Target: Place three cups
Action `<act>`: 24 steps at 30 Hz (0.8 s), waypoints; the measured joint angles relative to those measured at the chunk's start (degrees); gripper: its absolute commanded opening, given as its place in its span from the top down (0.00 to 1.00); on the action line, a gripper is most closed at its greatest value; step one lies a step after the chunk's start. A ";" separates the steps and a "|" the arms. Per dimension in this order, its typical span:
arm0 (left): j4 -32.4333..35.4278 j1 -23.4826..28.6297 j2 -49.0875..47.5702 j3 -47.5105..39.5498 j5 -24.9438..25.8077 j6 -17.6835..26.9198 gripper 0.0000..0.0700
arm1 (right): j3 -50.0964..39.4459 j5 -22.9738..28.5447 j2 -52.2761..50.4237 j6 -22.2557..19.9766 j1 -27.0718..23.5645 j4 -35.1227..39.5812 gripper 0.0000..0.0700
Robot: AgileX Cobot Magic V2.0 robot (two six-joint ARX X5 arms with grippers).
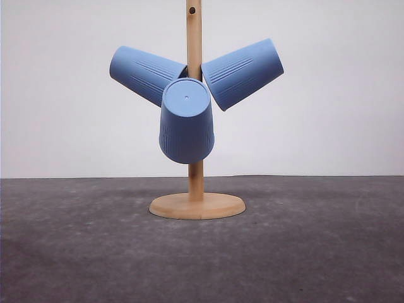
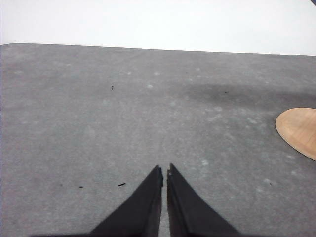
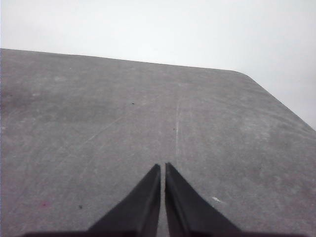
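Three light-blue ribbed cups hang on a wooden stand [image 1: 196, 170] at centre of the grey bench [image 1: 315, 252]: left cup [image 1: 146, 74], right cup [image 1: 243, 72], front cup [image 1: 186, 121] w/ base facing camera. Left tool [image 2: 165, 173] and right tool [image 3: 162, 168] both closed, holding nothing, above bare bench.

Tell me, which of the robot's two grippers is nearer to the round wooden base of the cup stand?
Left, most likely. The left gripper has the edge of the round wooden base in its camera view, off to one side. The right gripper faces bare grey table.
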 measured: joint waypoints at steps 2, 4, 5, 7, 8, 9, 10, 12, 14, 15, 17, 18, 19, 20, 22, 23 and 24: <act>0.00 0.00 0.00 0.00 0.00 0.00 1.00 | 0.00 0.00 0.00 0.00 0.00 0.00 0.99; 0.00 0.00 0.00 0.00 0.00 0.00 1.00 | 0.00 0.00 0.00 0.00 0.00 0.00 0.99; 0.00 0.00 0.00 0.00 0.00 0.00 1.00 | 0.00 0.00 0.00 0.00 0.00 0.00 0.99; 0.00 0.00 0.00 0.00 0.00 0.00 1.00 | 0.00 0.00 0.00 0.00 0.00 0.00 0.99; 0.00 0.00 0.00 0.00 0.00 0.00 1.00 | 0.00 0.02 0.00 0.00 0.00 0.00 0.99; 0.00 0.00 0.00 0.00 0.00 0.00 1.00 | 0.00 0.00 0.00 0.00 0.00 0.00 0.99; 0.00 0.00 0.00 0.00 0.00 0.00 1.00 | 0.00 0.00 0.00 0.00 0.00 0.00 0.99; -0.02 0.00 0.00 0.00 0.00 0.00 1.00 | 0.00 0.00 0.00 0.00 0.00 0.00 0.99; 0.00 0.00 0.00 0.00 0.00 0.00 1.00 | 0.00 0.00 0.00 0.00 0.00 0.00 0.99; 0.00 0.00 0.00 0.00 0.00 0.00 1.00 | 0.00 0.00 0.00 0.00 0.00 0.00 0.99; 0.00 0.00 0.00 0.00 0.00 0.00 1.00 | 0.00 0.00 0.00 0.00 0.00 0.00 0.99; 0.00 0.00 0.00 0.00 0.00 0.00 1.00 | 0.00 0.00 0.00 0.00 0.00 0.00 0.99; 0.00 0.00 0.00 0.00 0.00 0.00 1.00 | 0.00 0.00 0.00 0.00 0.00 0.00 0.99; -0.02 0.00 0.00 0.00 0.00 0.00 1.00 | 0.00 0.00 0.00 0.00 0.00 0.00 0.99; 0.00 0.00 0.00 0.00 0.00 0.00 1.00 | 0.00 0.00 0.00 0.00 0.00 0.00 0.99; 0.00 0.00 0.00 0.00 0.00 0.00 1.00 | 0.00 0.00 0.00 0.00 0.00 0.00 0.99; -0.02 0.00 0.00 0.00 0.00 0.00 1.00 | 0.00 0.00 0.00 0.00 0.00 0.00 0.99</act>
